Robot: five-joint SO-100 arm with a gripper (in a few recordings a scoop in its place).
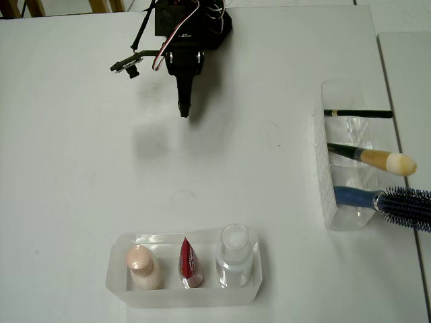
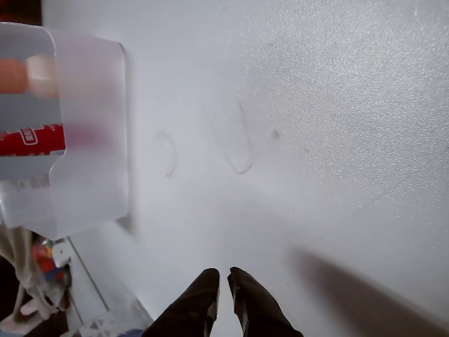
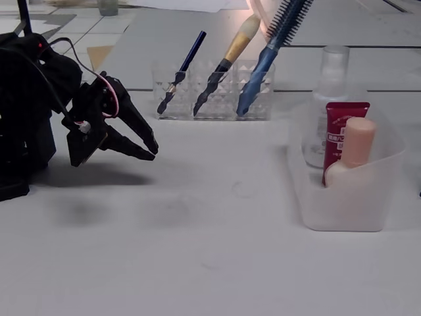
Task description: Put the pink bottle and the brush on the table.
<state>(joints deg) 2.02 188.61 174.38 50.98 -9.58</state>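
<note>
White table [image 1: 81,202]: pink bottle [image 1: 142,264] well apart from gripper [image 1: 184,108].

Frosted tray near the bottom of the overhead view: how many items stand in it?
3. In the overhead view, the pink bottle is leftmost, the red tube in the middle, the clear bottle rightmost.

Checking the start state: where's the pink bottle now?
Overhead view: the pink bottle stands at the left end of the frosted bin, beside the red tube.

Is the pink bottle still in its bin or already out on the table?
Still in. The pink bottle stands upright in the frosted bin, beside the red tube.
</note>
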